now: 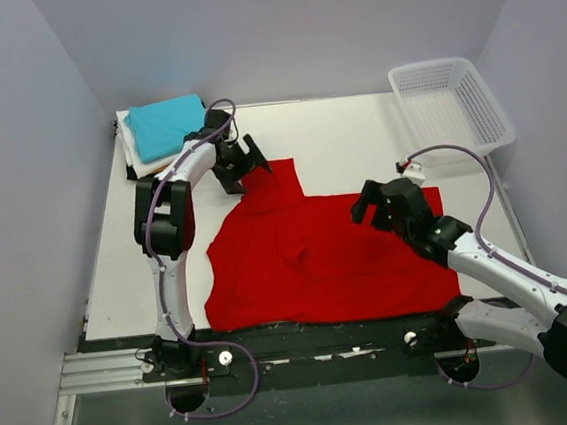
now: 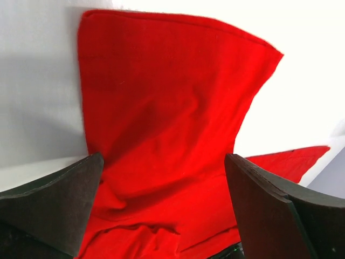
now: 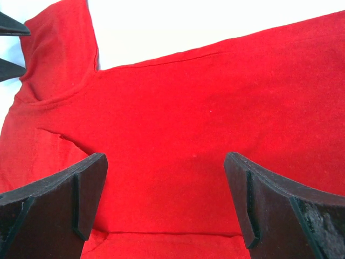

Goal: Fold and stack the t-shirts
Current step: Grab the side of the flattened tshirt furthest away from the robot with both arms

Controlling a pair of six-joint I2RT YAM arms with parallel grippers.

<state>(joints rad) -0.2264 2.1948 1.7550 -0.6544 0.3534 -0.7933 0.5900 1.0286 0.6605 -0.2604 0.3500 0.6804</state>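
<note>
1. Bright red short-sleeved cloth t-shirt (image 1: 318, 259) lies spread out on the white table (image 1: 346, 131), slightly wrinkled, hem at the right side, one sleeve pointing to the far side.
2. Left gripper (image 1: 241, 166) is over that far sleeve, jaws released wide, nothing grasped.
3. Right gripper (image 1: 383, 203) is over the shirt's right part, jaws wide apart, empty.
4. Folded teal tee (image 1: 165, 126) tops a pile at the far-left corner, with a folded white tee (image 1: 128, 142) under it.
5. White plastic lattice basket (image 1: 451, 106) sits at the far-right corner, apart from the shirt.
</note>
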